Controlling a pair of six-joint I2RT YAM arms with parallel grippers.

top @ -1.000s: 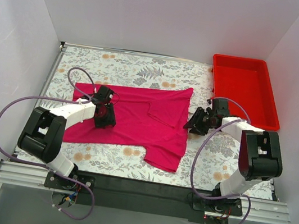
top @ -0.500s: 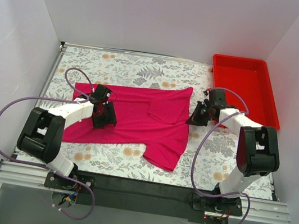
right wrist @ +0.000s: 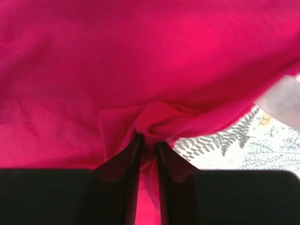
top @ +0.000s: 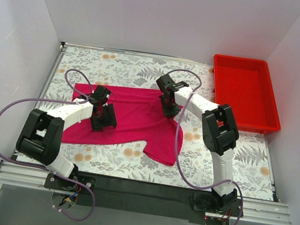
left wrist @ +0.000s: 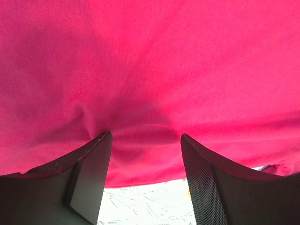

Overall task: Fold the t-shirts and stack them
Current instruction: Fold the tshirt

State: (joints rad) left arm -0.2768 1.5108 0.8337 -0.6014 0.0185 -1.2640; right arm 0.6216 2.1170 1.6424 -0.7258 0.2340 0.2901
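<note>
The magenta-pink t-shirt (top: 137,122) lies spread on the floral tabletop (top: 129,66), left of the middle, with its right part drawn up into folds. The fabric is plain; a stitched seam (right wrist: 42,112) runs across it in the right wrist view.

The left tool (left wrist: 145,140) stands open, its two tips well apart and pressing down on the cloth near the shirt's near edge, with a small wrinkle between them. It has hold of nothing. The right tool (right wrist: 149,140) is almost closed and pinches a gathered bunch of the t-shirt at its right edge, where the tabletop pattern shows just beside.

From above, a bare strip of tabletop runs between the shirt's far edge and the white walls (top: 154,10). More bare surface lies on the right, between the shirt and the red bin (top: 244,93), which sits in the far right corner, well apart from the cloth. The near hem stays inside the tabletop edge.
</note>
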